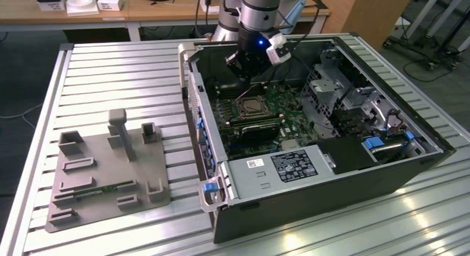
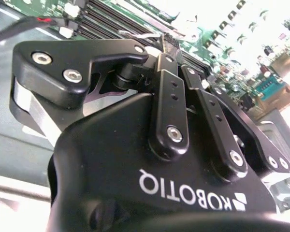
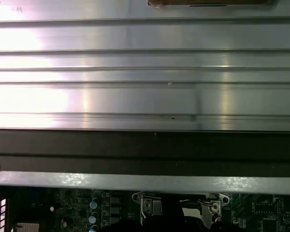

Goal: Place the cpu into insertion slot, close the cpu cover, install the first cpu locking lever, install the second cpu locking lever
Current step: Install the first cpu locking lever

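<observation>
Socket: the insertion slot point(image 1: 253, 107) sits on the green board inside the open computer case point(image 1: 323, 173), just below the end effector point(image 1: 246, 66) in the exterior view.
End effector: fingers point(image 2: 170, 104) nearly together; any hold cannot be told.
Arm: reaches steeply down into the case on the bench point(image 1: 110, 74).

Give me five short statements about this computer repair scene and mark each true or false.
1. The end effector hangs inside the open computer case. True.
2. The case stands on a slatted metal table. True.
3. The grey fixture lies inside the case. False: it lies on the table, at the exterior view's left of the case.
4. The circuit board is red. False: green.
5. The socket sits below the end effector. True.
</observation>
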Tool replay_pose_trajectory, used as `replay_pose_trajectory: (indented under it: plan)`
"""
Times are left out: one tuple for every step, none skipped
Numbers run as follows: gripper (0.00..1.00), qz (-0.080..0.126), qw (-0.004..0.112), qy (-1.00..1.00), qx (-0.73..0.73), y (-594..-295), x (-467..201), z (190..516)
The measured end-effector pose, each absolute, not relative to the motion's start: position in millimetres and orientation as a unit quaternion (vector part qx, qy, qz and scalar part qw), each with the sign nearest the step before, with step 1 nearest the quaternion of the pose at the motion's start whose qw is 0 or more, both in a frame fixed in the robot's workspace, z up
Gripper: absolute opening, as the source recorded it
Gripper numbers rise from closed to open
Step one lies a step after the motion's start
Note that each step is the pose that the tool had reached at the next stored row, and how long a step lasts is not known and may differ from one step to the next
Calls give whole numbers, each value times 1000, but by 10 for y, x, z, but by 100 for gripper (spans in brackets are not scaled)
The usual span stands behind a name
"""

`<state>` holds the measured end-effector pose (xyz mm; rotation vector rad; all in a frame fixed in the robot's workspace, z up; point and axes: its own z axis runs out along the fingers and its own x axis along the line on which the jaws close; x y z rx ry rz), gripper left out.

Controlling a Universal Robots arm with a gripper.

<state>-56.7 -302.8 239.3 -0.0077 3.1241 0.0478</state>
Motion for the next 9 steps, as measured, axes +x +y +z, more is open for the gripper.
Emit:
replay_pose_trajectory:
  plan:
    - [10,15,9,1000,-2,-3028,-551,2384]
    - [10,15,9,1000,-2,-3028,-539,2370]
    - [10,15,8,1000,-2,-3028,-529,2353]
    - [10,15,8,1000,-2,-3028,-520,2335]
    - [10,15,8,1000,-2,-3028,-514,2317]
    - [10,15,9,1000,-2,-3028,-506,2298]
    - [10,15,9,1000,-2,-3028,-499,2280]
    - [10,15,9,1000,-2,-3028,-491,2261]
    - [10,15,9,1000,-2,-3028,-484,2244]
